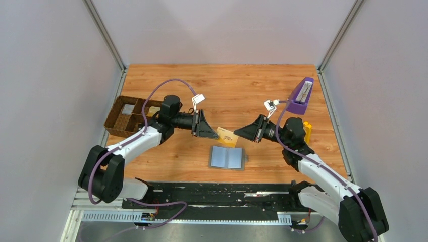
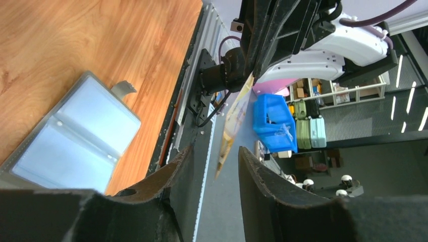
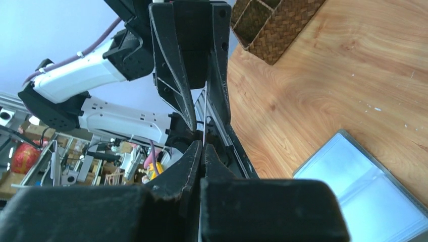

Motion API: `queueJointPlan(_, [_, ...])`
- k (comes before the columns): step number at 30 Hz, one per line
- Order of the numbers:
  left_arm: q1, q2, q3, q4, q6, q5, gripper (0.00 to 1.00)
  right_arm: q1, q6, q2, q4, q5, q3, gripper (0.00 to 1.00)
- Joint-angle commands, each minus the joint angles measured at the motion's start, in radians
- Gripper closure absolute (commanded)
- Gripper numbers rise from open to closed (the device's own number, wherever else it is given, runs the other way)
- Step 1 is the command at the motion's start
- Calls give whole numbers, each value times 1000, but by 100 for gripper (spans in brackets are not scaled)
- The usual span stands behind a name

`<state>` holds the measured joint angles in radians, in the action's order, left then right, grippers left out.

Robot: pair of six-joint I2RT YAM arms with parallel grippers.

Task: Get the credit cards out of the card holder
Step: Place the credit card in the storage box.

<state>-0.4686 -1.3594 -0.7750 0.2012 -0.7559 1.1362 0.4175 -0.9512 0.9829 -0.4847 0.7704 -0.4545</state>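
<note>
1. The tan card (image 1: 227,136) is a thin, flat rectangle with darker print. It is held in the air between the two arms, above the wood-grain bench (image 1: 202,80).
2. The right jaws are clenched on one end of the card. From the right wrist it shows edge-on as a fine pale line between the black, wedge-shaped fingers (image 3: 176,171).
3. The left jaws stand released. The card's other end sits in the gap between their matte black fingers (image 2: 262,186), with space on each side.
4. The card holder (image 1: 227,158) lies open and flat on the bench. It has a dark grey rim around two glossy, pale blue-grey pocket panels.
5. A brown woven tray (image 1: 128,116) with compartments sits at the bench's left edge.
</note>
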Motion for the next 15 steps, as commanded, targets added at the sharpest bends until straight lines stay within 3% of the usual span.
queueJointPlan(1, [6, 26, 6, 167, -100, -21, 64, 0, -74, -36, -116, -77, 28, 100])
queueJointPlan(5, [38, 37, 2, 156, -101, -38, 98, 0, -66, -53, -77, -96, 42, 100])
queueJointPlan(7, [71, 44, -5, 116, -78, -34, 100, 1, -60, -64, -55, -106, 50, 95])
queueJointPlan(10, [136, 40, -59, -14, 7, -6, 100, 0, -37, -89, -17, -116, 51, 75])
queueJointPlan(15, [290, 21, -243, -516, 372, 8, 100, 0, 60, -161, 127, -119, 18, 38])
